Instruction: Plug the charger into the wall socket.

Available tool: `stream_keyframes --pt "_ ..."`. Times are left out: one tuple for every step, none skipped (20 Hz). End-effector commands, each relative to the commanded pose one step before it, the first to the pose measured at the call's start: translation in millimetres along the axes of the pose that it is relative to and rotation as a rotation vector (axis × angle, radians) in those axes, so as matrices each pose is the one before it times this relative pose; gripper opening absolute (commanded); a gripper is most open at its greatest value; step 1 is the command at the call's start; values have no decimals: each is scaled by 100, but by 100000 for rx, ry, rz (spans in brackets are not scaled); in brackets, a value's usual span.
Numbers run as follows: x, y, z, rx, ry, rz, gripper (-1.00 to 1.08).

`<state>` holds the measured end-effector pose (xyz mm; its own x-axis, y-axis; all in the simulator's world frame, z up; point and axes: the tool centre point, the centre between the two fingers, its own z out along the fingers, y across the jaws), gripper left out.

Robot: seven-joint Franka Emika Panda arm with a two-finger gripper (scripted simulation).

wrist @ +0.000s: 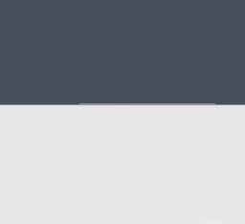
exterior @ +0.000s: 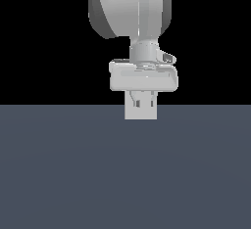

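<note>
**Desk:** What have you got on your screens, biggest things first?

**Operator:** The floor first: a flat slate-grey plane filling the lower half of the exterior view, with black above it. Next is the arm, a bulky white link coming down from the top centre. It narrows to a short wrist collar and then to the wide pale body of the gripper, which points straight down.

**Desk:** Is the gripper open or closed? Is it holding anything?

**Operator:** I cannot tell. The fingers are mostly covered from where I'm watching, so I can't read the gap or see whether anything is between them.

**Desk:** What's covering them?

**Operator:** A flat, upright, light-grey square sits directly under the gripper body, centred on it. I read it as the wall socket. Its lower edge hangs above the floor, showing just below the horizon line, and there are two small dark marks side by side near its middle.

**Desk:** And the charger?

**Operator:** I can't pick it out in the exterior view. On the wrist view, a plain pale-grey surface fills the whole lower half and floor fills the rest. They meet along one straight edge. I can't say whether that surface is the charger or the plate.
</note>
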<state>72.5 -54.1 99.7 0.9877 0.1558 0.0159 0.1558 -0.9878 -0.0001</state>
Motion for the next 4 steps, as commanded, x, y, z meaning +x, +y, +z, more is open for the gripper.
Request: stream_keyframes --pt "362 22 -19 -14 30 17 -100" --pt "66 2 1 0 0 0 -100" --pt "40 2 0 0 0 0 -100" --pt "13 1 0 0 0 0 -100"
